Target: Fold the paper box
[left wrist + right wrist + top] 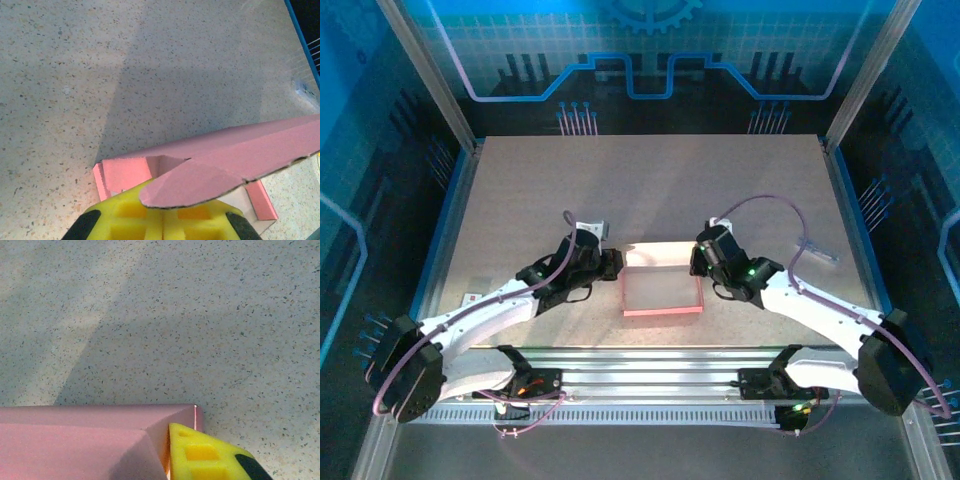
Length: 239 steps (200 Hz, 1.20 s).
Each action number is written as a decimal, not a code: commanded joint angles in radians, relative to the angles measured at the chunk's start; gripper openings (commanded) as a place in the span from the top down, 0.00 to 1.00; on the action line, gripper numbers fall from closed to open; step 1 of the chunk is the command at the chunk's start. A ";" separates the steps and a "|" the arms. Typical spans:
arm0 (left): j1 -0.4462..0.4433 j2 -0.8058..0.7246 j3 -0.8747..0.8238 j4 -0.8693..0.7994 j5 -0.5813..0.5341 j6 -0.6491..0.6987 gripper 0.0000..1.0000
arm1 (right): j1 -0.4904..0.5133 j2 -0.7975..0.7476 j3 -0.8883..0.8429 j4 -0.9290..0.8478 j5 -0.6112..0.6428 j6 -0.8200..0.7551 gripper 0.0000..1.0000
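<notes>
Yellow left fingers [132, 217] sit pressed together beneath a flap [200, 182] of the paper box [662, 285], mid-table between the 2 arms; right gripper [703, 265] looks pinched on its wall. Brace there, tuck the flap along its crease.

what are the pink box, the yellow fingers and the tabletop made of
Paper box: thin matte cardboard, going by creases and a raw dark cut edge. Fingers: matte yellow moulded plastic or foam, unclear which. Table: speckled, stone-look, probably laminate.

left tool [613, 263] and right tool [697, 262] closed
</notes>
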 commanded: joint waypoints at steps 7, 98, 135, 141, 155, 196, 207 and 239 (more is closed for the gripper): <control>-0.044 -0.045 -0.040 0.025 -0.018 -0.042 0.93 | 0.045 -0.037 -0.055 0.023 -0.010 0.038 0.86; -0.126 -0.100 -0.116 0.057 -0.086 -0.130 0.93 | 0.109 -0.109 -0.150 0.038 0.004 0.072 0.87; -0.149 -0.092 -0.123 0.073 -0.086 -0.151 0.93 | 0.127 -0.110 -0.154 0.041 0.005 0.071 0.87; -0.151 -0.089 -0.123 0.073 -0.086 -0.155 0.93 | 0.128 -0.108 -0.155 0.040 0.006 0.073 0.87; -0.156 -0.087 -0.129 0.080 -0.083 -0.167 0.93 | 0.132 -0.108 -0.159 0.044 0.005 0.074 0.87; -0.182 -0.097 -0.155 0.087 -0.090 -0.172 0.93 | 0.146 -0.115 -0.165 0.042 0.013 0.081 0.87; -0.189 -0.103 -0.166 0.087 -0.094 -0.179 0.93 | 0.150 -0.120 -0.172 0.042 0.016 0.084 0.87; -0.221 -0.128 -0.204 0.099 -0.113 -0.196 0.93 | 0.166 -0.136 -0.199 0.047 0.024 0.097 0.87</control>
